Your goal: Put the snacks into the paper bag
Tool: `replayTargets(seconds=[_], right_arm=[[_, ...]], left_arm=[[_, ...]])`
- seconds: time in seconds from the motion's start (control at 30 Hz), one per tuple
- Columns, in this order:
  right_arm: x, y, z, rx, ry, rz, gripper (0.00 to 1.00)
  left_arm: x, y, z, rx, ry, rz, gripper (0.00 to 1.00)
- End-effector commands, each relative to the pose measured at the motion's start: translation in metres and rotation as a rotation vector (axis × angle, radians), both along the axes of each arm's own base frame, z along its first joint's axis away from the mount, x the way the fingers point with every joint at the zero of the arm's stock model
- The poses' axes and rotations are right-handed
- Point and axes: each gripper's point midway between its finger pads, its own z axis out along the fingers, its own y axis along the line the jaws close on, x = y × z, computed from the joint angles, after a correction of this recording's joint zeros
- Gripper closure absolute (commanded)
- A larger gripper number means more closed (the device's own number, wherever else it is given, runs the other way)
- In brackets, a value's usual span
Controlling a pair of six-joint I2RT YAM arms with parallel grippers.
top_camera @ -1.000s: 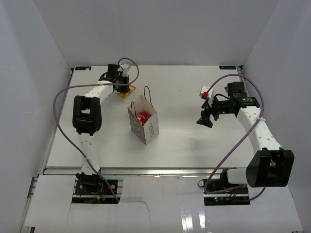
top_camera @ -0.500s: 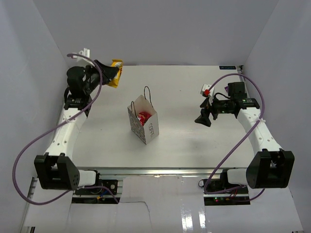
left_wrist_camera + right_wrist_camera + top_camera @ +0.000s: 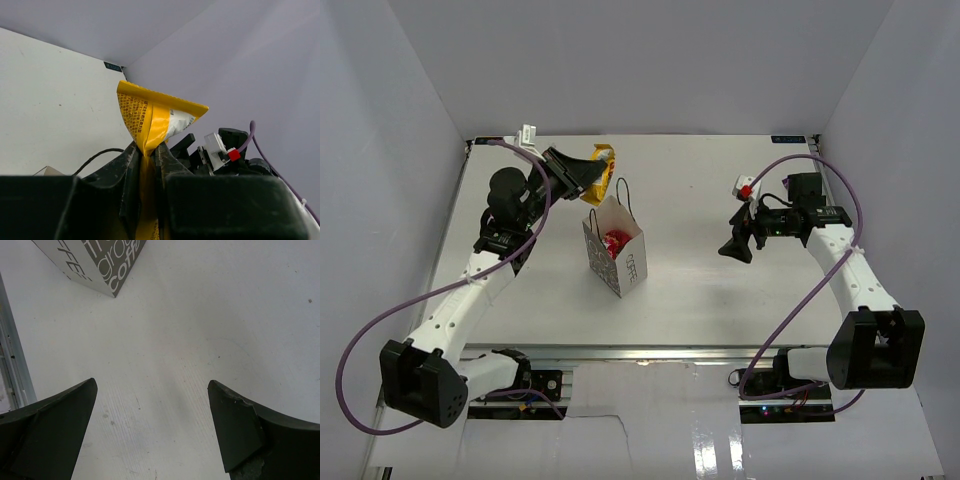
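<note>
Snack in hand: yellow wrapper (image 3: 150, 117), pinched by its middle between the jaws of left gripper (image 3: 146, 150). Jaws nearly closed, only the wrapper's thickness between them. Wrapper's wide upper end sticks out beyond the fingertips, printed face partly showing.

Overhead view: left gripper (image 3: 582, 172) held up off the table (image 3: 700, 290) slightly left of centre, pointing right. Yellow wrapper (image 3: 602, 168) sits at its tip, just beyond the far-left corner of the paper bag (image 3: 630, 268), not over the opening. Height above the bag cannot be judged.

Paper bag upright near table centre, mouth open, lettered side facing near-right. One red-pink pouch (image 3: 614, 242) visible inside.

Right gripper (image 3: 735, 248) low over the table, right of the bag and well apart from it. Wrist view: right gripper (image 3: 152, 390) with jaws spread wide, nothing between them, bare table below. Corner of paper bag (image 3: 95, 260) at upper left of that view, beyond the fingertips.
</note>
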Motion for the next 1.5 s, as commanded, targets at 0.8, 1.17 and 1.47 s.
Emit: replayTargets(seconds=[0.8, 1.17, 1.47], right_arm=[[-0.001, -0.003, 0.012, -0.004, -0.054, -0.021, 0.03], [0.012, -0.010, 0.017, -0.018, -0.018, -0.103, 0.03], [0.103, -0.094, 0.025, 0.026, 0.113, -0.768, 0.00]], left_arm=[[-0.016, -0.028, -0.040, 0.037, 0.025, -0.147, 0.58], [-0.020, -0.024, -0.007, 0.057, -0.087, -0.134, 0.33], [-0.022, 0.001, 0.026, 0.176, -0.195, 0.008, 0.26]])
